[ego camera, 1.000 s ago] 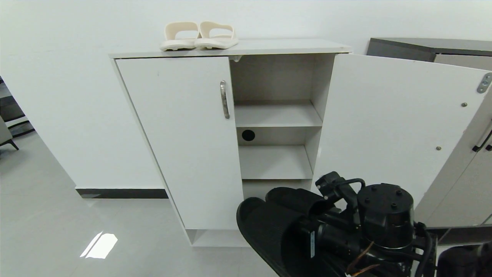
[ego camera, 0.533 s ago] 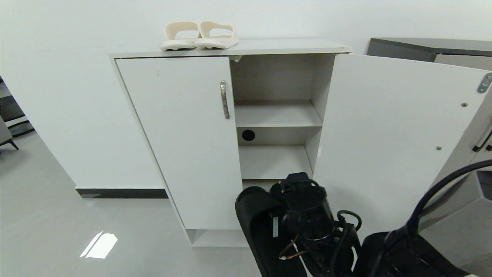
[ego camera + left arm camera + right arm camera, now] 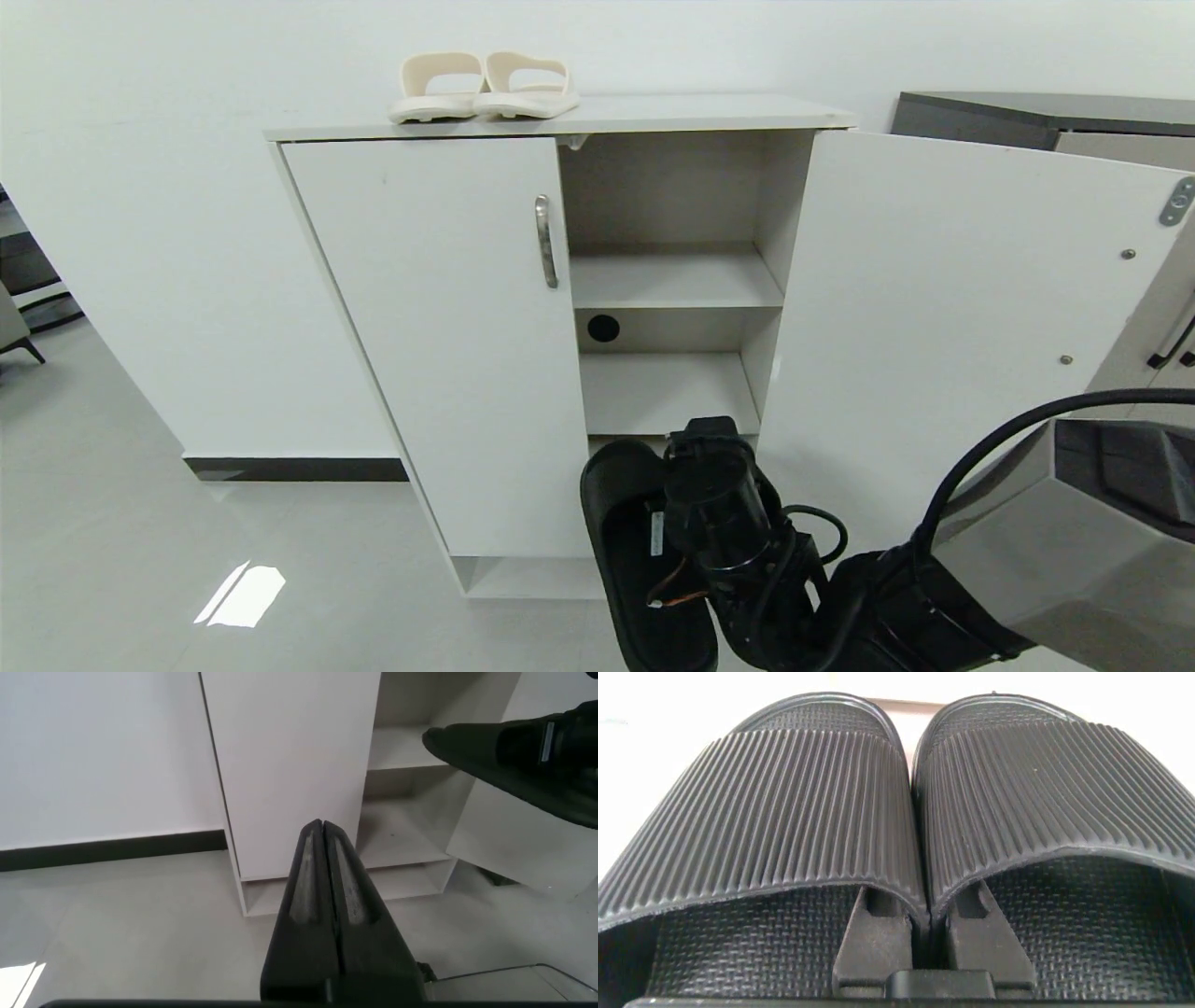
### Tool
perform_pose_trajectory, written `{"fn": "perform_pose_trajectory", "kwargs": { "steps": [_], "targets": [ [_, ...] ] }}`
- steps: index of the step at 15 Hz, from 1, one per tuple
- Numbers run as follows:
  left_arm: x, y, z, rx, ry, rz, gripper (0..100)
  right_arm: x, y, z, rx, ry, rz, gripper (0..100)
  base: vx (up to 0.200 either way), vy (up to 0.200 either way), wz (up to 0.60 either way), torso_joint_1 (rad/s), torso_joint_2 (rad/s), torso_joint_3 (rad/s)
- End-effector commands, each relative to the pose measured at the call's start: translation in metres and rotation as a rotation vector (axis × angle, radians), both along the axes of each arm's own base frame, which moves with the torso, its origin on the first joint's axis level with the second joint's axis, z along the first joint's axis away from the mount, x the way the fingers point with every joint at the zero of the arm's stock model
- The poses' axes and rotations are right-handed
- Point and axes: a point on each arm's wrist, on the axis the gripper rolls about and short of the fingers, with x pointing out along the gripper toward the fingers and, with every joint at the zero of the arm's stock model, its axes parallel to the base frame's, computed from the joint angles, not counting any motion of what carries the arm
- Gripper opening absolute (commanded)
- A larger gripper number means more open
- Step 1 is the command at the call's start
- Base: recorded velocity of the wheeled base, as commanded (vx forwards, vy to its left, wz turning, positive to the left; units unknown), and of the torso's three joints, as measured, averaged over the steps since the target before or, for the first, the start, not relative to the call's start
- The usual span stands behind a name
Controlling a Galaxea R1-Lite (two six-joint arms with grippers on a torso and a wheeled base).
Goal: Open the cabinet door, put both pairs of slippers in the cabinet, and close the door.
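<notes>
Your right gripper [image 3: 924, 941] clamps the black slippers [image 3: 635, 523] together, toes pointing forward at the open cabinet [image 3: 667, 392] just ahead. The left gripper [image 3: 322, 873] is pressed together, empty. The cream slippers [image 3: 481, 86] lie on top.

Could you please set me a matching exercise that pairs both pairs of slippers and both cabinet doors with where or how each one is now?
Things:
1. cream slippers
2. black slippers
3. left door
4. right door

Places or states:
A. swung open
B. held by the right gripper
C. on the cabinet top
D. shut

Pairs: 1-C, 2-B, 3-D, 4-A.
</notes>
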Motion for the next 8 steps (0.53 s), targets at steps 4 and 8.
{"fn": "perform_pose_trajectory", "kwargs": {
  "steps": [4, 8],
  "targets": [
    [0.000, 0.000, 0.000, 0.003, 0.001, 0.000, 0, 0.007, 0.006, -0.003, 0.014, -0.018, -0.016, 0, 0.000, 0.000, 0.00, 0.001, 0.00, -0.071],
    [0.000, 0.000, 0.000, 0.007, 0.000, 0.000, 0, 0.029, 0.022, -0.001, 0.006, -0.076, -0.073, 0, 0.000, 0.000, 0.00, 0.004, 0.00, -0.189]
  ]
}}
